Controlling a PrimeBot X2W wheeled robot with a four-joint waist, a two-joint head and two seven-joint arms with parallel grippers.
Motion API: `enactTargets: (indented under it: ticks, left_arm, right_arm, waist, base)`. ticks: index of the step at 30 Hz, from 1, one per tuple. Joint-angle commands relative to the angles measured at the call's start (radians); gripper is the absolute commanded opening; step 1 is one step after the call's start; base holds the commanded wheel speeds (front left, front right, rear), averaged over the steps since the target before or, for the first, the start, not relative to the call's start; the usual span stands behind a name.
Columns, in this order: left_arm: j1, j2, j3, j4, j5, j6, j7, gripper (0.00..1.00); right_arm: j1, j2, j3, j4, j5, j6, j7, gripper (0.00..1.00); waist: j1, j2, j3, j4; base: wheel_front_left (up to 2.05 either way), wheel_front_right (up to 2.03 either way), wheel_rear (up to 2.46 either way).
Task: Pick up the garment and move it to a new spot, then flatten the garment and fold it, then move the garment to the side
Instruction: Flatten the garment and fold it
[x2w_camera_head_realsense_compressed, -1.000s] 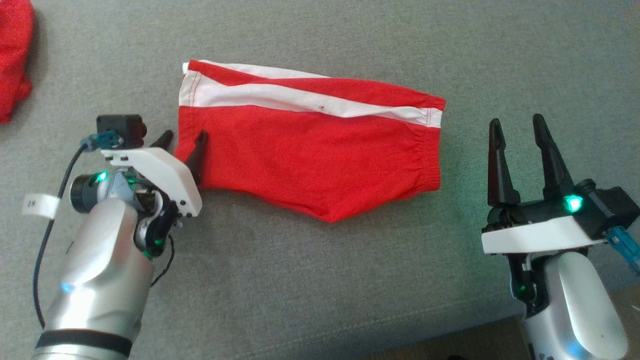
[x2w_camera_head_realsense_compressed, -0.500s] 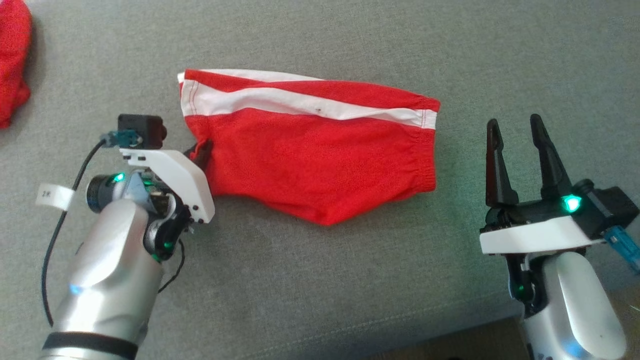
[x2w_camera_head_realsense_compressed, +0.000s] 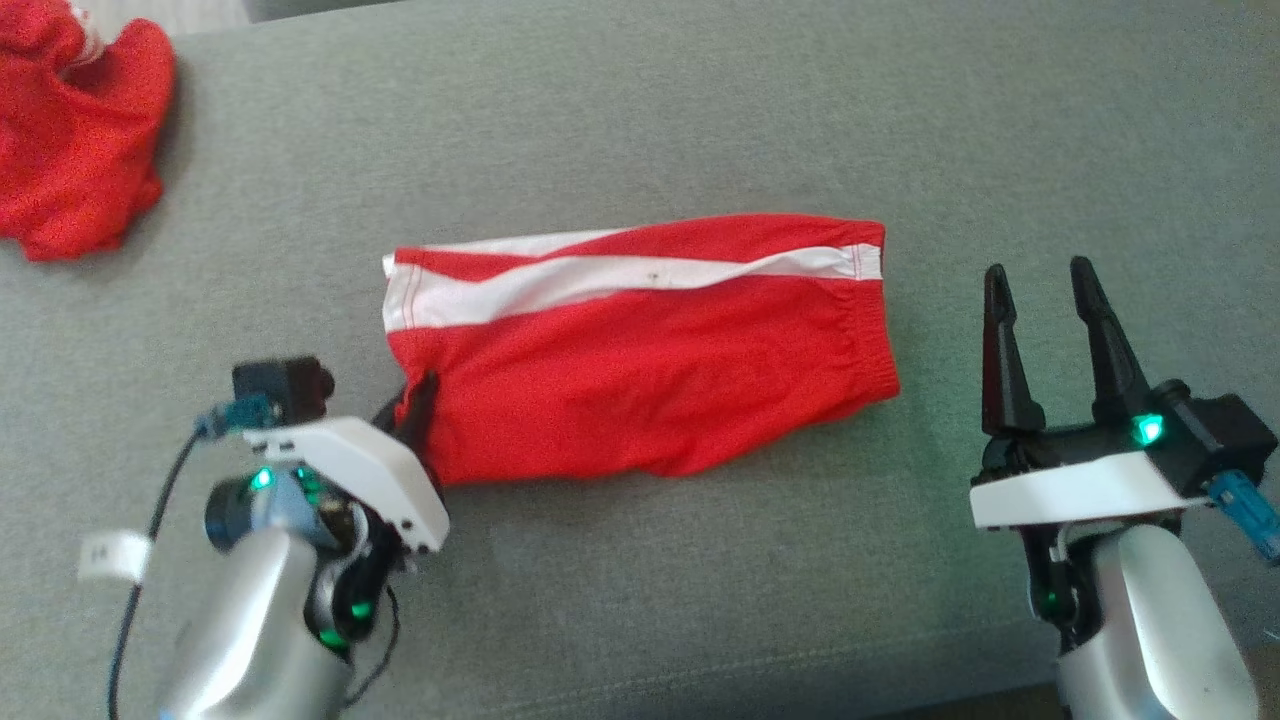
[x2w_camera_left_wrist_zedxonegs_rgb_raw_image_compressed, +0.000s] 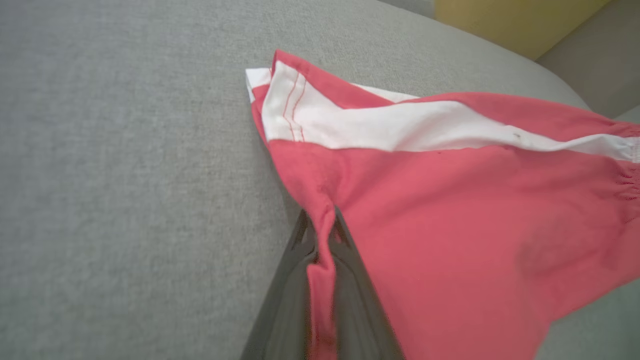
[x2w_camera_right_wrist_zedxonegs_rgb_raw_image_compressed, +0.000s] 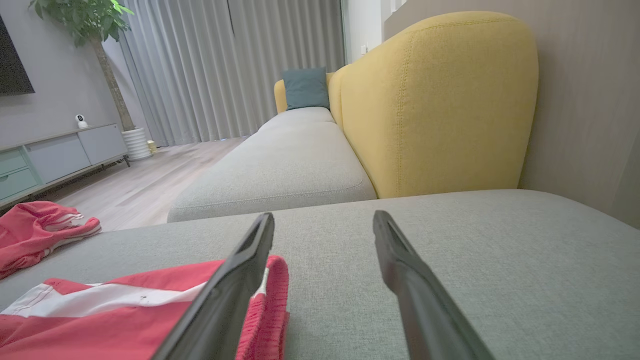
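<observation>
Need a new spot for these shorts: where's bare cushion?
Bare: the far cushion strip beyond the shorts, right of the crumpled red garment; also the strip nearer the robot. Crowded: the shorts' left end, in the left gripper.

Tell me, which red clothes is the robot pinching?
The flat red shorts with the white stripe: the left gripper pinches their edge. The other red garment lies crumpled, untouched.

No legible text anywhere: marks on white tag (x2w_camera_head_realsense_compressed: 112, 556) too blurred.
</observation>
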Motion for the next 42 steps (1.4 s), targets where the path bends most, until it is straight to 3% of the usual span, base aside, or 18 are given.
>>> enactTargets:
  ticks: [1, 7, 14, 15, 16, 17, 18, 31, 36, 42]
  left_arm:
    - [0.005, 0.006, 0.048, -0.065, -0.008, 0.018, -0.011, 0.00]
    - [0.113, -0.019, 0.040, -0.197, -0.016, 0.066, -0.013, 0.00]
    - [0.147, -0.022, 0.043, -0.241, -0.002, 0.097, -0.047, 0.00]
    - [0.145, -0.020, 0.045, -0.243, 0.004, 0.100, -0.060, 0.07]
    - [0.144, -0.019, 0.047, -0.242, 0.010, 0.104, -0.072, 0.30]
    - [0.144, -0.017, 0.048, -0.240, 0.016, 0.106, -0.083, 0.57]
    - [0.144, -0.016, 0.048, -0.238, 0.020, 0.108, -0.092, 1.00]
    - [0.168, 0.004, 0.053, -0.257, 0.087, 0.124, -0.261, 1.00]
    - [0.206, 0.007, 0.056, -0.295, 0.120, 0.151, -0.329, 1.00]
    - [0.264, -0.019, 0.068, -0.343, 0.127, 0.184, -0.370, 1.00]
  right_arm:
    - [-0.001, -0.002, 0.015, -0.022, -0.010, -0.001, -0.006, 1.00]
    - [-0.001, -0.002, 0.003, 0.002, -0.029, -0.001, -0.006, 1.00]
    - [-0.014, -0.002, 0.011, 0.022, -0.037, -0.001, -0.006, 1.00]
    - [-0.015, -0.002, 0.012, 0.024, -0.038, -0.001, -0.006, 1.00]
    - [-0.016, -0.002, 0.013, 0.027, -0.038, -0.001, -0.006, 1.00]
    - [-0.017, -0.002, 0.014, 0.029, -0.039, -0.001, -0.006, 1.00]
    - [-0.017, -0.002, 0.014, 0.032, -0.039, -0.001, -0.006, 1.00]
    - [-0.039, -0.002, 0.014, 0.076, -0.093, -0.001, 0.017, 1.00]
    - [-0.062, -0.015, 0.041, 0.101, -0.110, -0.001, 0.129, 1.00]
    - [-0.110, -0.091, 0.102, 0.143, -0.057, -0.001, 0.301, 1.00]
  waist:
    - [0.0000, 0.0000, -0.012, 0.016]
    - [0.0000, 0.0000, -0.022, 0.034]
    - [0.0000, 0.0000, -0.022, 0.030]
    - [0.0000, 0.0000, -0.021, 0.029]
    - [0.0000, 0.0000, -0.022, 0.027]
    - [0.0000, 0.0000, -0.023, 0.026]
    - [0.0000, 0.0000, -0.024, 0.024]
    - [0.0000, 0.0000, -0.090, 0.043]
    - [0.0000, 0.0000, -0.120, 0.060]
    - [0.0000, 0.0000, -0.135, 0.096]
  base:
    - [0.00, 0.00, 0.00]
    - [0.00, 0.00, 0.00]
    - [0.00, 0.00, 0.00]
    - [0.00, 0.00, 0.00]
    - [0.00, 0.00, 0.00]
    - [0.00, 0.00, 0.00]
    - [0.00, 0.00, 0.00]
    - [0.00, 0.00, 0.00]
    - [0.00, 0.00, 0.00]
    - [0.00, 0.00, 0.00]
